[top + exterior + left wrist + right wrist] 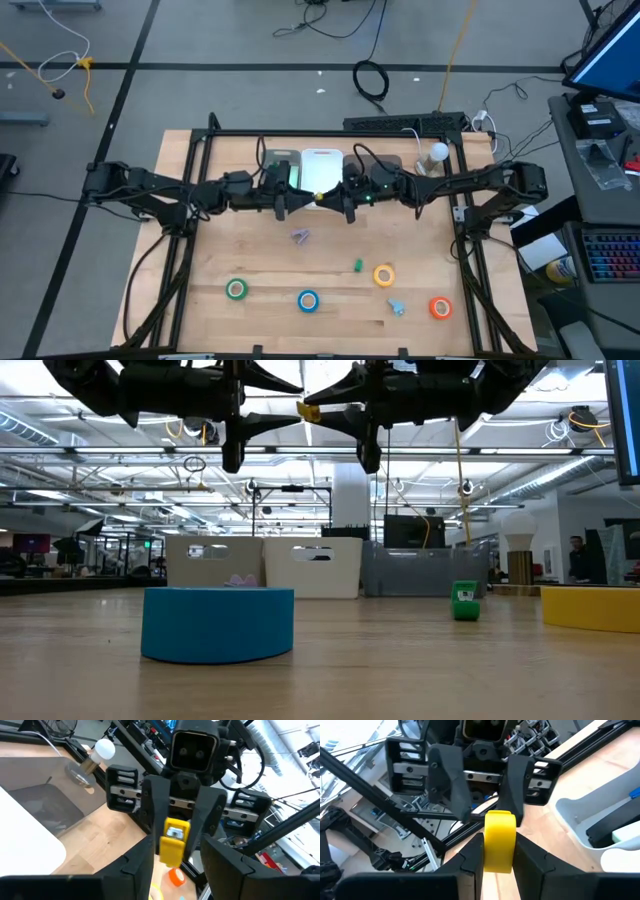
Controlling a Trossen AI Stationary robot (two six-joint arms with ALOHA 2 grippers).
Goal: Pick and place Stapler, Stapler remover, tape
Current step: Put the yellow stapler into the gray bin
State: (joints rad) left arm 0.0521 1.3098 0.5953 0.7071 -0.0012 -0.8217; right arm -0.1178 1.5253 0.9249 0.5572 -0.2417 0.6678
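Note:
A small yellow stapler [318, 197] hangs high over the middle of the table, between my two grippers, which meet nose to nose. My right gripper [498, 851] is shut on it. My left gripper [175, 862] is open, its fingers on either side of the stapler [173, 845] with a gap on both sides. On the table near the front lie the tape rolls: green [236, 289], blue [308, 300], yellow [384, 275] and orange [440, 307]. A small purple-grey thing [300, 236] lies flat on the wood; I cannot tell whether it is the stapler remover. My right gripper pinches the stapler's yellow body [498, 862] between its two fingers. The fingers lie level and come from the table's right. The stapler is lifted well clear of the table, its rounded end [500, 820] standing out past the fingertips toward the left gripper.
A white bin [322, 165] and grey bins beside it stand at the far edge behind the grippers. A small green thing [357, 265] and a pale blue one [397, 306] lie among the tapes. A bulb-shaped thing [438, 153] stands far right.

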